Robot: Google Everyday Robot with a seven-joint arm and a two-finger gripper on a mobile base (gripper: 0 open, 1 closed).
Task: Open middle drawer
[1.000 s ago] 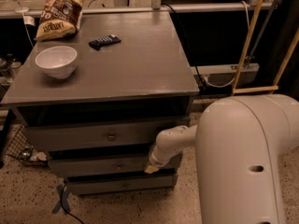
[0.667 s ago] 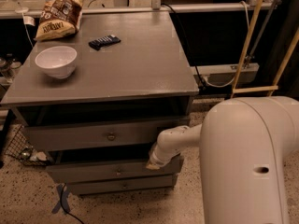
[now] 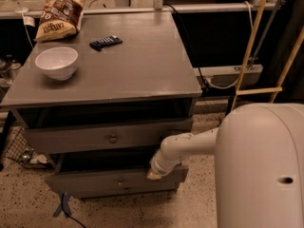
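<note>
The grey cabinet (image 3: pixel 118 75) has three drawers. The top drawer (image 3: pixel 71 140) has a clear round knob (image 3: pixel 113 138). Below it, the middle drawer (image 3: pixel 90 180), a low grey front with a small dull knob (image 3: pixel 121 180), stands pulled out, with a dark gap above it. The lowest drawer (image 3: pixel 95 192) shows as a thin strip beneath. My gripper (image 3: pixel 153 174), at the end of the white arm (image 3: pixel 190 146), is at the top edge of the middle drawer's front, right of the knob. Its tip is partly hidden by the wrist.
On the cabinet top stand a white bowl (image 3: pixel 57 62), a chip bag (image 3: pixel 59 18) and a dark snack bar (image 3: pixel 105 42). My large white body (image 3: pixel 261 170) fills the lower right. A wire basket (image 3: pixel 21 151) sits at floor level on the left. Cables and wooden poles (image 3: pixel 251 42) stand at the right.
The middle drawer's front has slid out toward me, and the dark gap above it has widened. My gripper has moved back with it.
</note>
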